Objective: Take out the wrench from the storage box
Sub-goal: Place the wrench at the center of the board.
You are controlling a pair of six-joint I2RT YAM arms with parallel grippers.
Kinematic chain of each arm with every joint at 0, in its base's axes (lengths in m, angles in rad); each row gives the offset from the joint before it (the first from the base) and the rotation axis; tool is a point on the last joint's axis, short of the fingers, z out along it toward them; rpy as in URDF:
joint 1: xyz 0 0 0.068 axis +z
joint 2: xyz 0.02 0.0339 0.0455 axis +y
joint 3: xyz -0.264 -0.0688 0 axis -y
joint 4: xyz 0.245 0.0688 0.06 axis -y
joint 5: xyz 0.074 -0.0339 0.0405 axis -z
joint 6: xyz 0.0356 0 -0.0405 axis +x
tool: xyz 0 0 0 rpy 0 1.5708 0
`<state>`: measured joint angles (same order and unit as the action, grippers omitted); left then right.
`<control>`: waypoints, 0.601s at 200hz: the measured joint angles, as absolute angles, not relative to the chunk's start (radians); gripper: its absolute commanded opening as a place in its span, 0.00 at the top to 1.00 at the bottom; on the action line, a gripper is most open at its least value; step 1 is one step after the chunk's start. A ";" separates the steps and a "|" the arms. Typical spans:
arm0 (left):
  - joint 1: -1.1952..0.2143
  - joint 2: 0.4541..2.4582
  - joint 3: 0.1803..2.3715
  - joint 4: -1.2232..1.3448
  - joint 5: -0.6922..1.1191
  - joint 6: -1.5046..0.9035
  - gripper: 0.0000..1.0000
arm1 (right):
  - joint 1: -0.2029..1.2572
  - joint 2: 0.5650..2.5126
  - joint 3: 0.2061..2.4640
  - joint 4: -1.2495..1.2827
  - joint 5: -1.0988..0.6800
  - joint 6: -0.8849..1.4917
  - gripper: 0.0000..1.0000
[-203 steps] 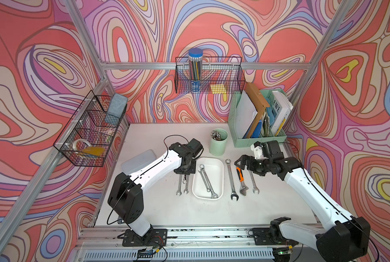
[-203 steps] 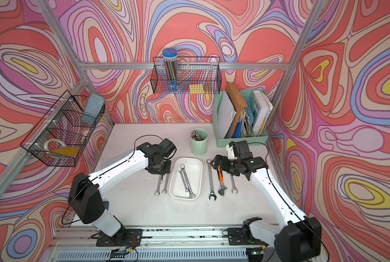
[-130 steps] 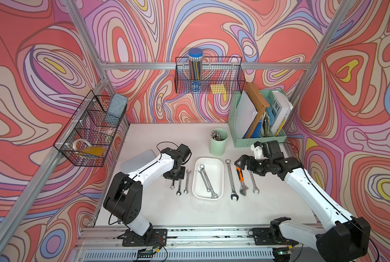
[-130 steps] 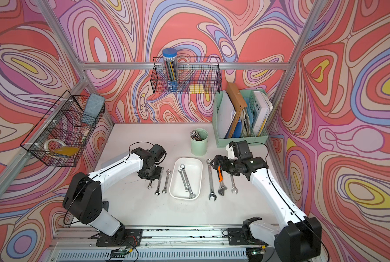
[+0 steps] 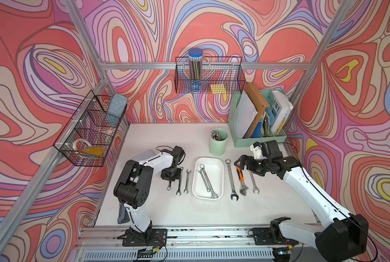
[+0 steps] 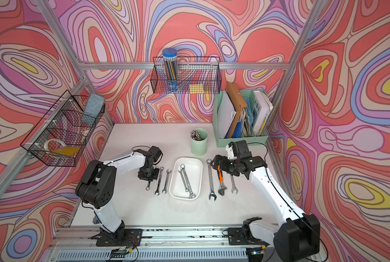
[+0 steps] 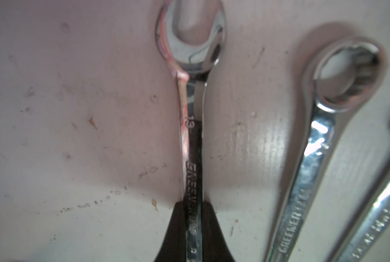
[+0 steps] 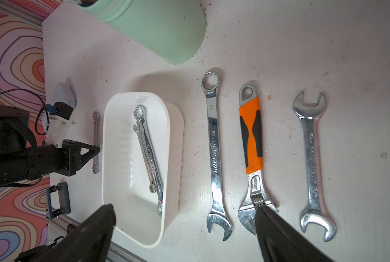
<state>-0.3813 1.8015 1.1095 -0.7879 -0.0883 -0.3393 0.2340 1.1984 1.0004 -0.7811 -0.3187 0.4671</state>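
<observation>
The left end effector [image 5: 170, 180] is down low at the bench [image 5: 166, 140], its black fingers [image 7: 175, 229] pinching the shank of a small wrench [image 7: 192, 136] turned face up. That wrench is out of the storage box [image 5: 214, 166], on its left side and apart from it. I can't tell whether its open end touches the surface. Just beside it, between it and the box, two slim wrenches [image 5: 183, 181] lie flat, side by side.

Inside the white box, two more wrenches [image 5: 207, 181] lie side by side along its length.

The right end effector [image 8: 183, 208] hangs above the bench with its jaws spread wide and nothing between them. Below it, right of the box, a long combination wrench [image 8: 215, 154], an orange-handled adjustable wrench [image 8: 251, 140] and an open-ended wrench [image 8: 313, 163] lie in a row. A mint-green cup [image 5: 219, 145] stands behind the box.
</observation>
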 measured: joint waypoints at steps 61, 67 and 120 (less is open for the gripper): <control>-0.378 1.803 1.111 -0.788 -0.060 -0.331 0.78 | 0.234 1.212 1.001 -0.781 -0.319 0.470 0.02; -0.378 1.803 1.111 -0.788 -0.055 -0.331 0.75 | 0.234 1.214 1.001 -0.780 -0.319 0.470 0.02; -0.378 1.796 1.111 -0.790 -0.025 -0.329 0.63 | 0.234 1.218 1.007 -0.779 -0.319 0.473 0.02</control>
